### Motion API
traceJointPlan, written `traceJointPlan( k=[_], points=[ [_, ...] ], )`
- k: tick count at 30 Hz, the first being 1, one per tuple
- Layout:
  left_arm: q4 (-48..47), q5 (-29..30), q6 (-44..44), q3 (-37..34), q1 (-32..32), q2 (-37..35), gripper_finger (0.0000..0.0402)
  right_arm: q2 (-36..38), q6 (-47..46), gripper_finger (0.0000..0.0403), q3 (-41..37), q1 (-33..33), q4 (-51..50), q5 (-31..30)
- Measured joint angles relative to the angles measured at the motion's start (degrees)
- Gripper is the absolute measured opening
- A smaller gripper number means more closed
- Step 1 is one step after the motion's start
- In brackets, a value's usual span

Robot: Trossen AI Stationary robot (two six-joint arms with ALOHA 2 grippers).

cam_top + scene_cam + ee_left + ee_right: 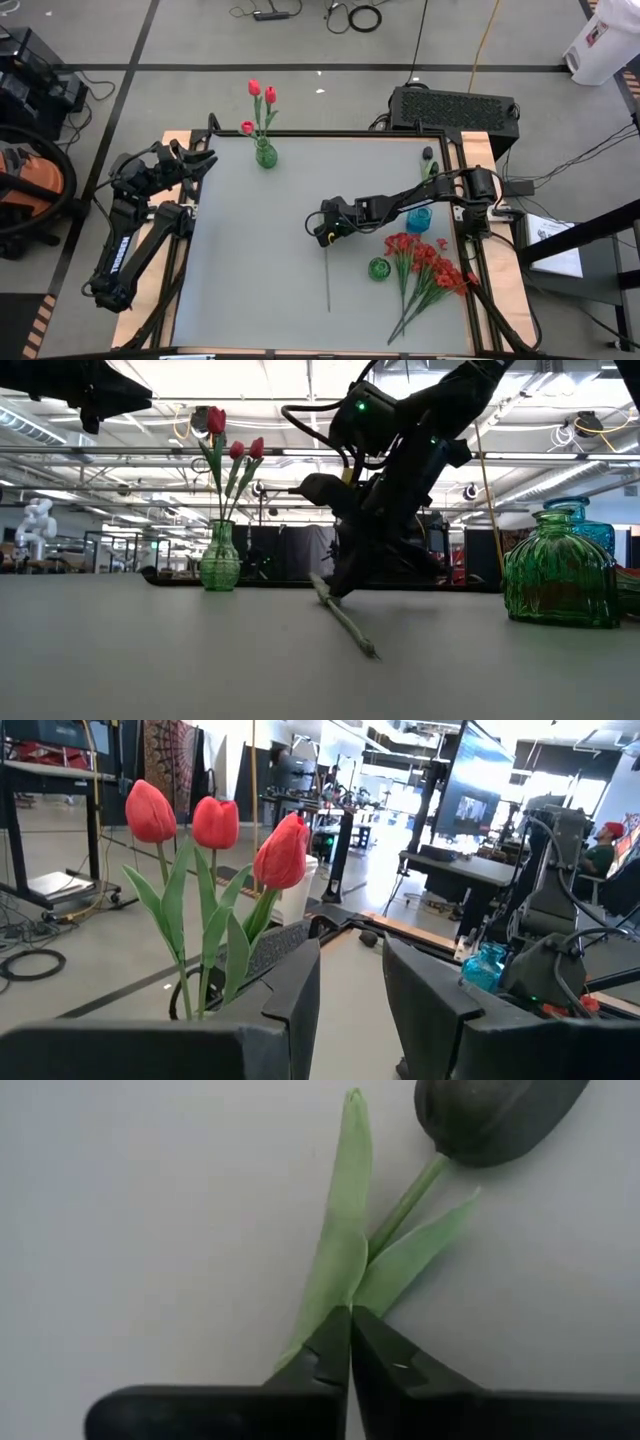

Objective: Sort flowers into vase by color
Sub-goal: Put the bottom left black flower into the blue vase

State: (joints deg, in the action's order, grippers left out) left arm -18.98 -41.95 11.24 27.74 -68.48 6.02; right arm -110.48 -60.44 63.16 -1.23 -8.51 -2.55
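Observation:
A black tulip lies mid-table under my right gripper (322, 234); its dark bud (490, 1115), pale green leaves and long stem (327, 278) show, and the stem runs toward the near edge. My right gripper (350, 1320) is shut on it. A green glass vase (265, 154) near the far edge holds three red-pink tulips (215, 825). My left gripper (350, 995) waits open beside that vase, touching nothing. The bushy red blossoms (430, 265) lie flat at the table's right. Another black tulip (428, 154) shows near the right arm's base. My right gripper pinches the black tulip between its two fingertips at the base of the leaves (345, 1285), just below the bud. The fingers come from above, slanting down. The stem's free end (368, 649) rests on the table; whether the bud end is lifted I cannot tell.
A small green vase (379, 268) and a blue vase (419, 218) stand right of my right gripper, close to the red blossoms. In the low view the green vase (555, 570) stands in front of the blue one (585, 520). Bare grey table (250, 270) spreads to the left.

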Motion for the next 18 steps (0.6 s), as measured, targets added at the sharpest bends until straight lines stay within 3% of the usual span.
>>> traceJointPlan(
  k=[11,18],
  points=[
    [0.0,0.0,-0.1,0.0,0.0,0.0,0.0118,2.0,2.8,0.0001,0.0,0.0,-0.6,-0.3],
    [0.0,0.0,-0.1,0.0,0.0,0.0,0.0118,7.0,4.0,0.0,0.1,-0.1,-6.2,-3.8]
  ],
)
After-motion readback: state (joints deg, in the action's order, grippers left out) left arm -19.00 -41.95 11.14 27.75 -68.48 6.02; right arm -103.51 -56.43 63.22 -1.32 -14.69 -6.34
